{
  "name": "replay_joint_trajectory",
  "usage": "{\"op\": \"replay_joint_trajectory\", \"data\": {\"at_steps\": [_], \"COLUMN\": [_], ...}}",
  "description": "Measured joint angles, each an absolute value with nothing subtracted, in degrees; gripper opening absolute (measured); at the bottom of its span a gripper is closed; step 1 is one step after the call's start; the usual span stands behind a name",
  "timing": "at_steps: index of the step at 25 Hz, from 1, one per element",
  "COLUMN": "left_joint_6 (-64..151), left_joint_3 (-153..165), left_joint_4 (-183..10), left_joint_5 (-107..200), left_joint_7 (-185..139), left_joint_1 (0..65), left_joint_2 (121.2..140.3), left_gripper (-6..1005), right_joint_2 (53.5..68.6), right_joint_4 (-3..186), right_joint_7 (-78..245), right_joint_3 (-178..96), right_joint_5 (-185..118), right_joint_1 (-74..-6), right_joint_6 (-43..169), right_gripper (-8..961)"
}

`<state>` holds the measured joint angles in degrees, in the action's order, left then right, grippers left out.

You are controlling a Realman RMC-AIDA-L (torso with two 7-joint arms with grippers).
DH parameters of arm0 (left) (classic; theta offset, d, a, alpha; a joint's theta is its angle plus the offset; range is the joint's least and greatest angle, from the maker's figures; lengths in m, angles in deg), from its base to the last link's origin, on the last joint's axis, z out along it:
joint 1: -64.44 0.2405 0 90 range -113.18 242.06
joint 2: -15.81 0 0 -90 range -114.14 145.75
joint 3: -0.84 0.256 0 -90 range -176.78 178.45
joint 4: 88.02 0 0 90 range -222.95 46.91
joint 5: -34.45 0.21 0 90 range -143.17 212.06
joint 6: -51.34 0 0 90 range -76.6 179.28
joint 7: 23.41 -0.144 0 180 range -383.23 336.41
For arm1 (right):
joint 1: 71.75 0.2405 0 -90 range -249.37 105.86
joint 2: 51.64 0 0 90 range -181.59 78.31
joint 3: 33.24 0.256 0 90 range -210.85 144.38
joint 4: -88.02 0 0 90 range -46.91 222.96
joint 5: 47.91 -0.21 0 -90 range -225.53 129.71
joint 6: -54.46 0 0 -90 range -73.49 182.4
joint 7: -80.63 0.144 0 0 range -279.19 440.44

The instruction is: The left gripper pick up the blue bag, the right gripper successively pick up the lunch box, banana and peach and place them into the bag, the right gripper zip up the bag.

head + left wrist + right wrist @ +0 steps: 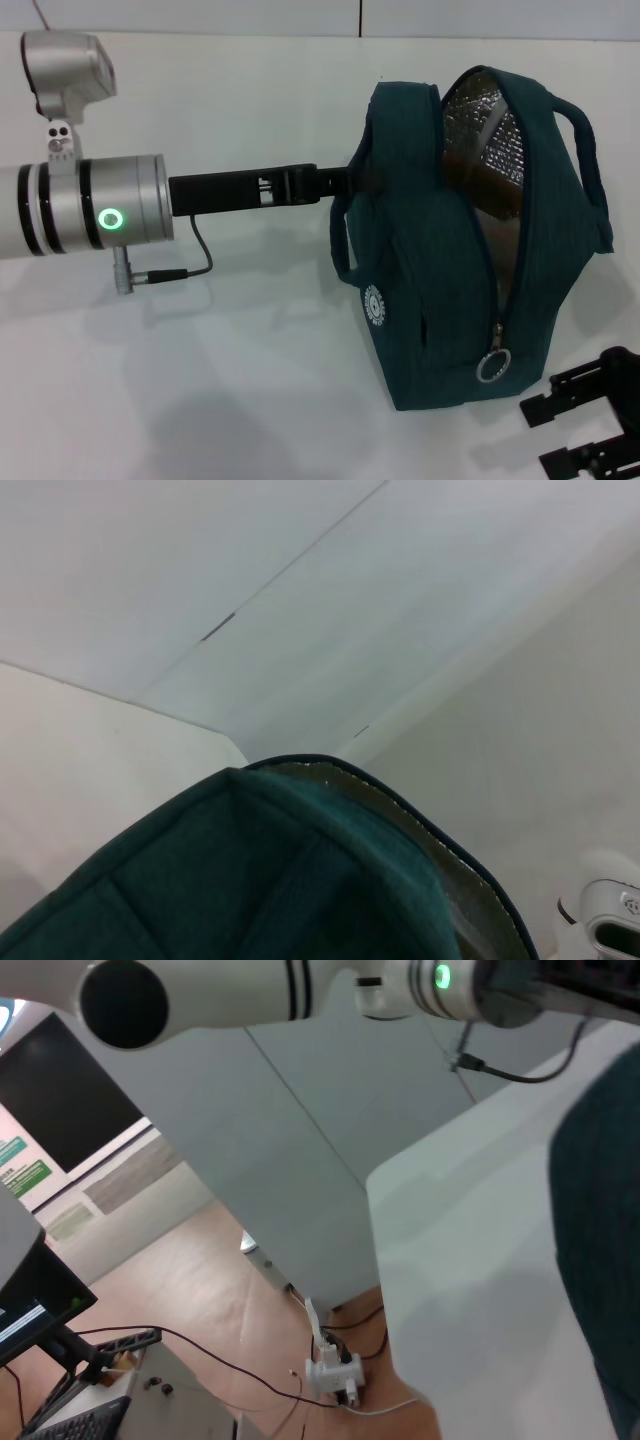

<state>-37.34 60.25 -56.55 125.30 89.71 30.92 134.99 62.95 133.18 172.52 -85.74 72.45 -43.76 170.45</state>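
The large dark teal-blue soft fabric bag (440, 300) is stood on the white surface (200, 380), its zipper undone and the silvery lining exposed. The left gripper (335, 185) is reached in from the left to the bag's upper rim, which its jaws appear closed upon. The right gripper (590, 420) is seen at the lower right beside the bag, its jaws apart and holding nothing. The fabric is judged limp and light, best held at the rim. No lunch box, banana or peach is visible.

Left pincer (345, 182) extended level, tips hidden; right pincer (590, 420) low, seemingly open.
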Motion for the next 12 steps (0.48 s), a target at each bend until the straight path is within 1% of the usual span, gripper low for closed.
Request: {"op": "replay_joint_trajectory", "data": {"at_steps": [4, 6, 10, 12], "left_joint_6": [-37.3, -37.3, -37.4, -37.5], "left_joint_3": [60.2, 60.2, 60.2, 60.3], "left_joint_4": [-56.6, -56.6, -56.8, -56.8], "left_joint_5": [125.3, 125.3, 125.2, 125.2], "left_joint_7": [89.9, 89.9, 90.1, 90.1], "left_joint_1": [31.2, 31.2, 31.2, 31.2], "left_joint_2": [134.99, 135.00, 135.08, 135.13], "left_gripper": [65, 65, 66, 66], "right_joint_2": [62.20, 62.51, 63.79, 64.07], "right_joint_4": [132.6, 132.4, 132.2, 131.2], "right_joint_7": [172.7, 172.7, 171.8, 170.3], "right_joint_3": [-85.8, -85.8, -85.9, -85.9], "right_joint_5": [73.0, 74.0, 75.1, 73.9], "right_joint_1": [-44.1, -44.2, -44.1, -43.9], "right_joint_6": [168.1, 166.1, 163.0, 162.1], "right_gripper": [572, 570, 567, 566]}}
